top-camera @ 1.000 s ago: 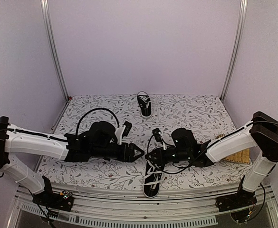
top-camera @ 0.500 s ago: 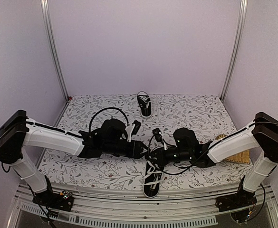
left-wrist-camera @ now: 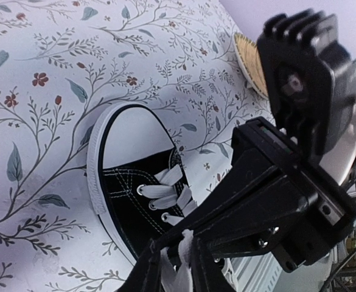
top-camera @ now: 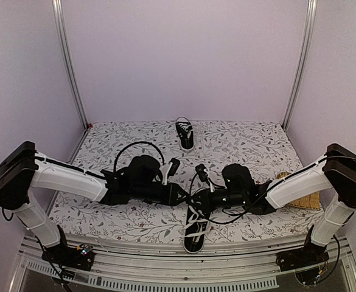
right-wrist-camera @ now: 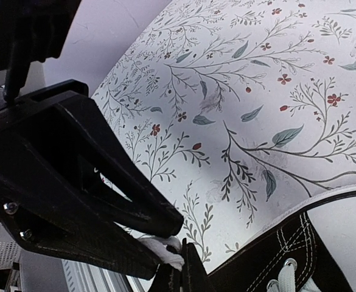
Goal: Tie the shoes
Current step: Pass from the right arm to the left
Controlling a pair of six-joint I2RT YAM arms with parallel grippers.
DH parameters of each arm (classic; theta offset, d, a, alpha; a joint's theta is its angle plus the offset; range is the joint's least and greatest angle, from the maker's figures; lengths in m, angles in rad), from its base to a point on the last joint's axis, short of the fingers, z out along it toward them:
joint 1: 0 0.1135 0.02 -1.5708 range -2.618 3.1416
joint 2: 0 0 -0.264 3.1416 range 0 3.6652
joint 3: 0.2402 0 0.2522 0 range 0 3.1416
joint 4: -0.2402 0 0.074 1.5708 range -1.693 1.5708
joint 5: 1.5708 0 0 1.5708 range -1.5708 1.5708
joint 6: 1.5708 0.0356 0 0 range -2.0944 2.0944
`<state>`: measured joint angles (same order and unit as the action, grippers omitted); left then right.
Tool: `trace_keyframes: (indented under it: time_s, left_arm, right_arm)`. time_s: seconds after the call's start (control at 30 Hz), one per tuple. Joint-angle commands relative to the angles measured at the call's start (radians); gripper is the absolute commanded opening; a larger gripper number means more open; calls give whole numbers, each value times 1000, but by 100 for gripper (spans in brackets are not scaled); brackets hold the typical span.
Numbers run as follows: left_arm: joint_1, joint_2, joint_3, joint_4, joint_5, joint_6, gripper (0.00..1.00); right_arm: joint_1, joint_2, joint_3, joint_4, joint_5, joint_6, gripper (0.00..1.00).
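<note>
near shoe (top-camera: 196,234): middle of surface (top-camera: 251,146) near edge | far shoe (top-camera: 185,134): far edge | left gripper (left-wrist-camera: 178,258): jaws pinching lace (left-wrist-camera: 176,277) | right gripper (right-wrist-camera: 179,267): jaws pressed onto lace

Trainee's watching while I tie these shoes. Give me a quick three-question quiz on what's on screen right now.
1. True or false: a claw is touching the far shoe.
2. What white thing sits between the fingers of the left claw?
3. The woven mat lies: A) by the right arm; B) by the left arm; C) against the far shoe.

Key:
1. False. It lies alone at the back, and both claws are at the near one.
2. A lace.
3. A.
</note>
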<state>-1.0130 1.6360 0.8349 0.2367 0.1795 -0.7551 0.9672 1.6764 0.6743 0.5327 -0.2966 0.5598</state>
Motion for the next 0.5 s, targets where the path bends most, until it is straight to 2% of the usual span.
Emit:
trace_keyframes:
  time_s: [0.0,0.07,0.1,0.2,0.27,0.37,0.47]
  left_arm:
    - [-10,-22,-20,24,8,-13,12]
    - [-15,-23,-19,26,7,-12,1]
    - [-17,-23,-18,27,5,-12,0]
    - [-18,-24,-19,32,-10,-13,0]
    - [-17,-21,-18,36,-14,-16,0]
    - [-17,-19,-12,31,-19,-16,0]
    - [-17,-21,-11,27,-22,-13,0]
  right_arm:
    - [-9,-26,-6,33,19,-6,2]
    - [-9,-31,-6,28,22,-6,3]
    - [-9,-37,-8,25,22,-7,11]
    - [-9,-77,-21,3,28,-15,41]
    - [-11,-125,-47,-27,40,-23,54]
    - [-12,-216,-102,-85,60,-33,63]
    - [-15,-301,-186,-113,64,-23,66]
